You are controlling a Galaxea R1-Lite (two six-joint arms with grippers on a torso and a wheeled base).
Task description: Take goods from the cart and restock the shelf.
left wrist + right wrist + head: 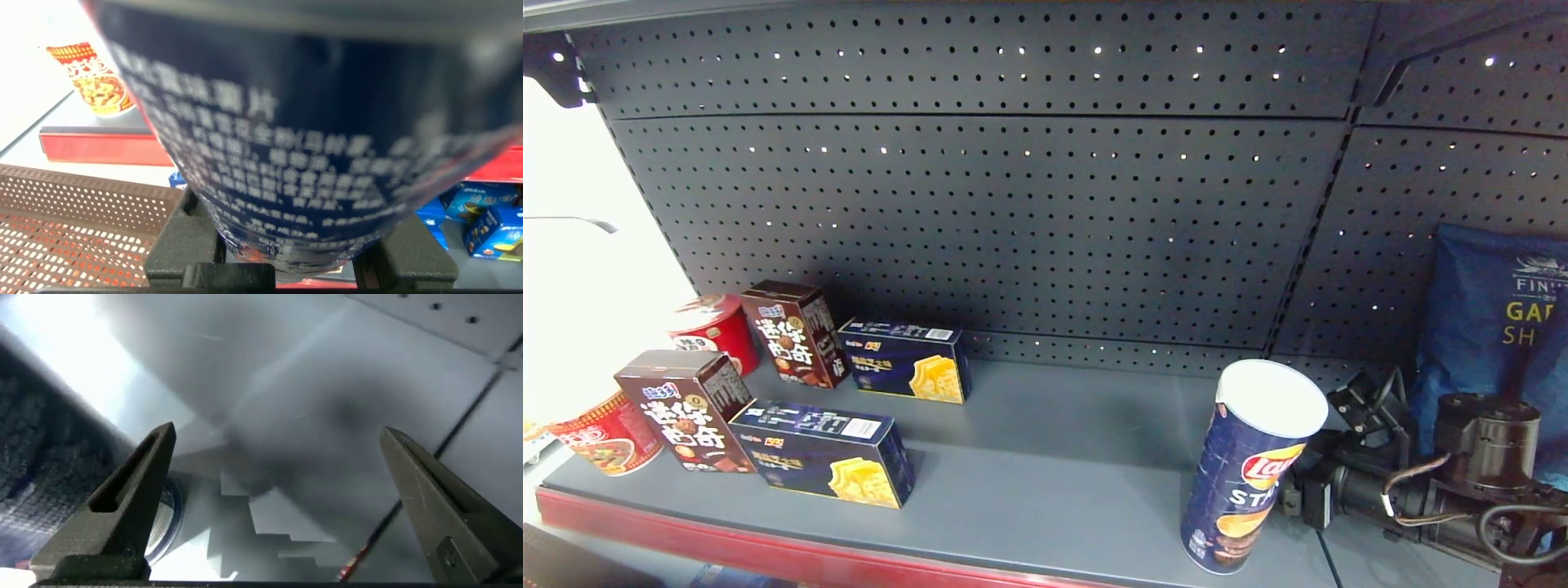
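Observation:
A dark blue chips can (1241, 469) with a white lid stands upright on the grey shelf (1045, 457), right of its middle. Just to the can's right, low over the shelf, is my right gripper (1347, 425). In the right wrist view the right gripper (278, 433) is open, with nothing between its fingers and bare shelf beyond. My left gripper (286, 261) is shut on another dark blue can (310, 139) with white print, held above an orange mesh cart basket (73, 220).
At the shelf's left stand two red noodle cups (715, 327), two brown boxes (796, 331) and two dark blue cracker boxes (907, 359). A blue bag (1494, 327) leans at the far right behind my right arm. The shelf's middle is free. A red lip (768, 543) edges the front.

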